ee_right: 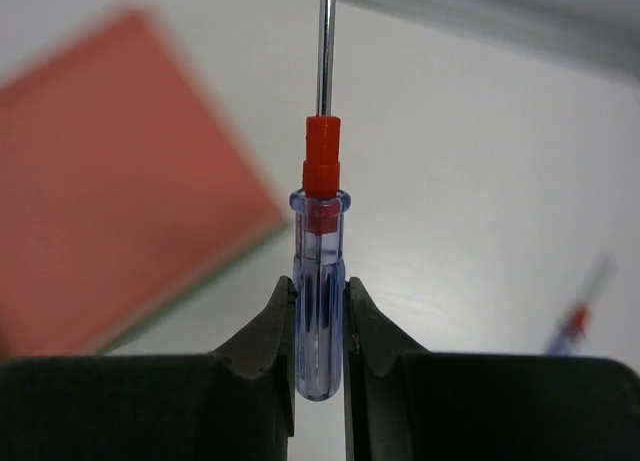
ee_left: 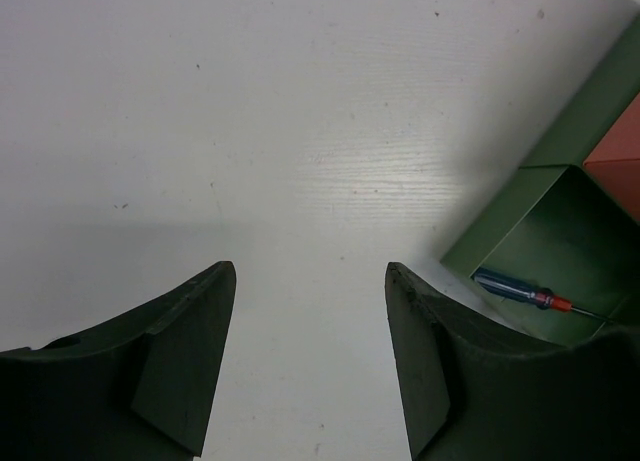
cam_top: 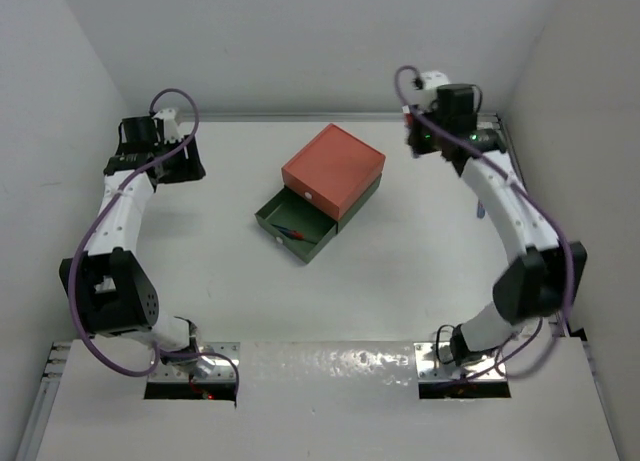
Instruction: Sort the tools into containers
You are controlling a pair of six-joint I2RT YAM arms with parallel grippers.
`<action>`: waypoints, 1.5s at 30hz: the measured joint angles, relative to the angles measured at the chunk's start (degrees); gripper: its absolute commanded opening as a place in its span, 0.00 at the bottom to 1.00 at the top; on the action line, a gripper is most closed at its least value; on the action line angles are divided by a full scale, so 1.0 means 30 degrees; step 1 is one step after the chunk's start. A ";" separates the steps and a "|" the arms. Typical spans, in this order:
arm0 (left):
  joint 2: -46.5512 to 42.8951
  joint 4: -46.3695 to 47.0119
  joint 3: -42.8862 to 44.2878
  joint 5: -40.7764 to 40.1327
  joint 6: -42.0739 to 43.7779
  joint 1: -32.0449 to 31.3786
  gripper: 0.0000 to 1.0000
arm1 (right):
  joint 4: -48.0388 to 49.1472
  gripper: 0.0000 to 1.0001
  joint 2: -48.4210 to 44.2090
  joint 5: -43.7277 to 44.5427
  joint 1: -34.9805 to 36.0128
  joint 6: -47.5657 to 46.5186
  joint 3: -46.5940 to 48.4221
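My right gripper [ee_right: 319,291] is shut on the clear blue handle of a screwdriver [ee_right: 319,251], whose red collar and metal shaft point away from the wrist. In the top view this gripper [cam_top: 415,139] hangs at the back right, to the right of the containers. The salmon-red box [cam_top: 333,166] sits on the dark green one, whose drawer [cam_top: 268,213] is pulled out. A screwdriver [cam_top: 292,232] lies inside it and also shows in the left wrist view [ee_left: 525,291]. My left gripper [ee_left: 310,276] is open over bare table at the back left [cam_top: 192,166].
A further blue-and-red screwdriver [ee_right: 575,323] lies blurred on the table at the right of the right wrist view. The red box [ee_right: 110,181] fills that view's left side. White walls close in the table on both sides and at the back.
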 measured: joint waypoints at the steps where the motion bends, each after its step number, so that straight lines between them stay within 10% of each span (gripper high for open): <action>1: -0.0073 0.0044 -0.0066 0.0000 -0.0044 0.0000 0.59 | 0.0430 0.00 -0.1311 -0.0539 0.1712 -0.0590 -0.0270; 7: -0.0255 0.0197 -0.0270 0.0095 -0.0437 0.0000 0.59 | 0.1268 0.00 -0.1923 -0.2907 0.9668 -0.2448 -0.0641; 25: -0.1384 0.0044 -0.0867 0.0051 -0.0503 0.0000 0.59 | 0.1749 0.00 0.5559 -0.2091 1.1489 -0.1027 -0.0882; 32: -0.1384 0.0044 -0.1144 0.0007 -0.0430 0.0000 0.59 | 0.2091 0.59 0.6047 -0.2557 1.1584 -0.0656 -0.0801; 45: -0.1392 0.0022 -0.1778 0.0663 -0.0430 0.0000 0.59 | 0.0729 0.60 0.4641 -0.4554 1.1402 0.0000 0.2572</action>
